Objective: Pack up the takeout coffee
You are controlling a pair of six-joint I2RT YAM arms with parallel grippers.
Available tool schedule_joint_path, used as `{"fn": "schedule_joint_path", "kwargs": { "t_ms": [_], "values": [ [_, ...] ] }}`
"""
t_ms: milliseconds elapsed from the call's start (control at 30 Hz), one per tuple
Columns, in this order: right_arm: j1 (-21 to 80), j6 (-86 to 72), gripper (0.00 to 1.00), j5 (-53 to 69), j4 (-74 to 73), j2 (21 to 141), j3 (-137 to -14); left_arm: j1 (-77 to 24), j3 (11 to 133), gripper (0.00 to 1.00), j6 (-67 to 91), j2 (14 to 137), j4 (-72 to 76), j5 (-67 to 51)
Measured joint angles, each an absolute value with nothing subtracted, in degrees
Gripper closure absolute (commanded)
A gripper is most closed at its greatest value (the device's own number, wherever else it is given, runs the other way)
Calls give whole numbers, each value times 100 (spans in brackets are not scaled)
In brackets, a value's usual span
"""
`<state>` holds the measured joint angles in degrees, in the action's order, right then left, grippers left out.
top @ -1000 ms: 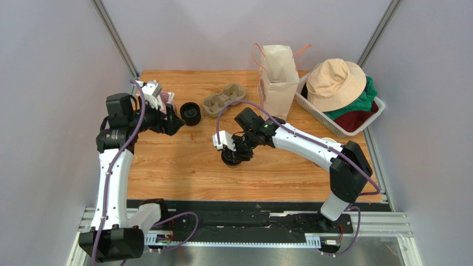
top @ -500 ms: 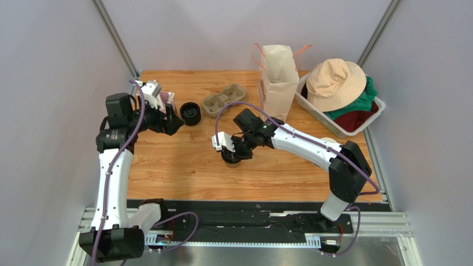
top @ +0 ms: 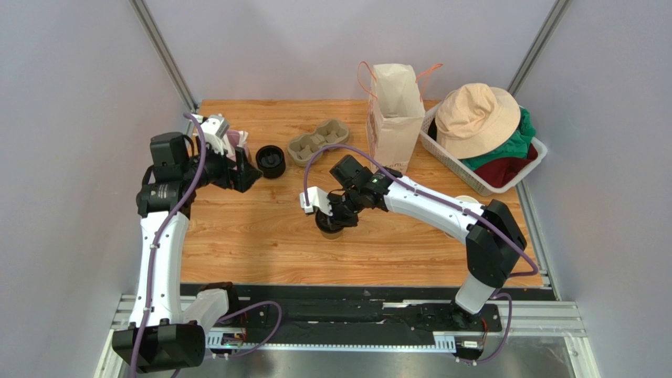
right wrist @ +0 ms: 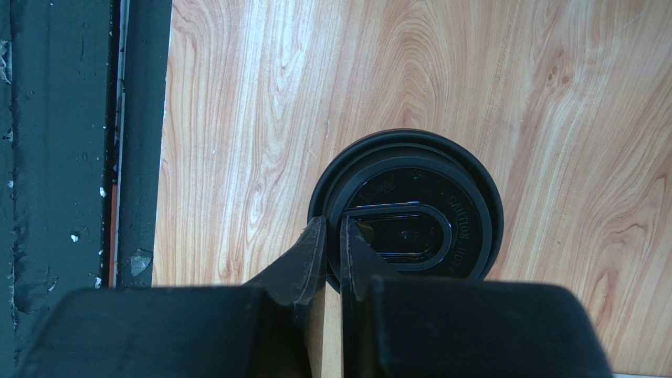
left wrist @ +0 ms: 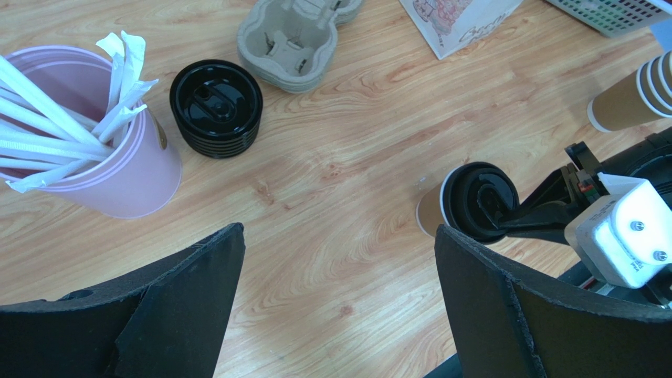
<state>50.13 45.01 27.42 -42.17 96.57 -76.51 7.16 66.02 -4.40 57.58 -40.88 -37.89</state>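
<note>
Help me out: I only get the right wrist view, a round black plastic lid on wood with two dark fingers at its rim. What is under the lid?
Observer: The left wrist view shows a small kraft-brown paper cup under that round black plastic lid.
Operator: Is there anything to pack it in?
Observer: A tall pale paper bag with orange handles stands upright at the table's far edge.
Operator: Are there other lids around?
Observer: A bare stack of black plastic lids sits beside a pink round cup.
</note>
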Motion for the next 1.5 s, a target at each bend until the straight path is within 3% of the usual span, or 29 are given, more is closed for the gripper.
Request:
{"fn": "schedule_joint_path", "kwargs": {
  "t_ms": [1500],
  "values": [
    [4818,3621,98,3013,-4869,10444,-8685,722,6479,1,-440,5732,-4049,-3872]
  ]
}}
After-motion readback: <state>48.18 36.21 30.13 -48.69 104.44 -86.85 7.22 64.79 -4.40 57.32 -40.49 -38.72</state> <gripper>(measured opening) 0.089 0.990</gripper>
